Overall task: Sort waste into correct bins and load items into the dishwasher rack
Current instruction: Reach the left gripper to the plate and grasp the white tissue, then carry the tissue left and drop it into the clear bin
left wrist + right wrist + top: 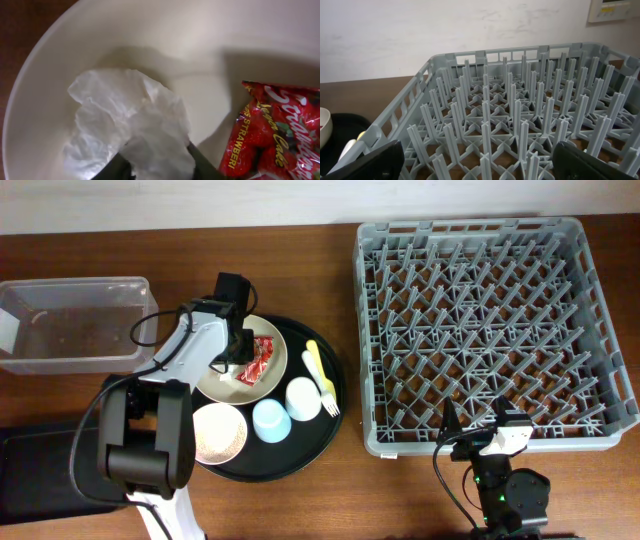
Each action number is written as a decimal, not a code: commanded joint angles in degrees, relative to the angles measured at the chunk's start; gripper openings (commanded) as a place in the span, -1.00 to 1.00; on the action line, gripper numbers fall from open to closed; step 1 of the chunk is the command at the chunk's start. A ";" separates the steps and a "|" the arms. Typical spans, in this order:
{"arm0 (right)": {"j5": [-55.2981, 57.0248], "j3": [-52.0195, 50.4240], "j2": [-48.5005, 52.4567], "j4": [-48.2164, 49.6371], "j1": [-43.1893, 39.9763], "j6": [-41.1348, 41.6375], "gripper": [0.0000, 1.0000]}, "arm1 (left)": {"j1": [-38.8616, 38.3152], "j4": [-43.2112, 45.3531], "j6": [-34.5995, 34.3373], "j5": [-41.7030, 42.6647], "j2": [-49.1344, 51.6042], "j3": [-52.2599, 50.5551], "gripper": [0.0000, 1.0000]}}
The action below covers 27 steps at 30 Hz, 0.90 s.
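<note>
Left gripper (157,156) is down inside the large cream round plate (150,30), and its two dark fingers (118,169) press from either side on the near edge of the crumpled white tissue (127,125), which bulges up between them. Just to the right of the tissue, apart from it, lies the crumpled red wrapper (275,135), printed with strawberries, on the same plate. From overhead the left arm hides part of the tissue, and a bit of it shows with the wrapper beside the gripper.

That plate sits on the large round black tray (300,455), along with the small pink bowl (218,432), light blue cup (270,420), white cup (303,398) and yellow plastic fork (320,375). To the left of the tray stands the clear rectangular plastic tub (75,320). Nearer the front edge, partly behind the arm's base, is the shallow black rectangular bin (40,470).

Right gripper (477,150) has its fingers spread wide, holding nothing. It sits at the near edge of the large square grey plastic crate (520,115) with upright pegs, well apart from the tray and all the waste
</note>
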 commanded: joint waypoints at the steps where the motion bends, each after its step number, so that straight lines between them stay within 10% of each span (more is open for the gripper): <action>1: 0.90 -0.26 -0.22 -0.42 -0.17 0.39 0.96 | 0.11 -0.13 -0.15 -0.90 -0.17 1.51 -0.98; 11: 0.90 -0.26 -0.22 -0.42 -0.17 0.39 0.96 | 2.34 -10.23 2.64 -7.04 -13.05 19.52 -0.99; 27: 0.90 -0.26 -0.22 -0.42 -0.17 0.39 0.96 | 36.00 -0.68 2.62 -2.19 -9.99 20.85 -0.99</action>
